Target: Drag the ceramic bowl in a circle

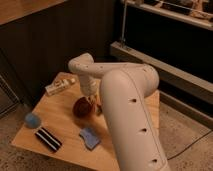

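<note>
Near the middle of the desk (60, 120), the ceramic bowl (82, 108) is what you must drag. It is round, dark red and tilted, and it has bare wood on its left and front sides, so I judge there is room for a circle there. Your claw (93, 101) is low at the right rim of the bowl, touching it or just beside it; you cannot tell whether it is clenched or released. The arm (125, 100) bends down from above, probably so that the claw can hook the rim. Just in front lies a blue sponge (90, 137); watch it when you sweep. Farther left are a blue ball (32, 120) and a dark striped block (48, 139). A pale box (60, 87) lies at the far edge.
</note>
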Controlling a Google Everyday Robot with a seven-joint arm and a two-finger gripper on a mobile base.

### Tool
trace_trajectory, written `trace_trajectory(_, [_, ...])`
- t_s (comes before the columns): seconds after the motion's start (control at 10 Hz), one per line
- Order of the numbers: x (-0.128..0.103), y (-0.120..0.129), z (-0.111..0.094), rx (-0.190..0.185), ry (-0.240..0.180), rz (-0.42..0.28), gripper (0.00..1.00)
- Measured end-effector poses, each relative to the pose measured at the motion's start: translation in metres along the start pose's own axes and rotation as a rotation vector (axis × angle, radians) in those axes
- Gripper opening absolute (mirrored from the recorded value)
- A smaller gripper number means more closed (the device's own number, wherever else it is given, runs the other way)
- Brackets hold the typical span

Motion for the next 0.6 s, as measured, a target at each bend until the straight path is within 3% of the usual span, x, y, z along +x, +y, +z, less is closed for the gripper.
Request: trace_trajectory(0.6, [0.018,0.066,0.012,-0.043,0.021,-0.177,0.0])
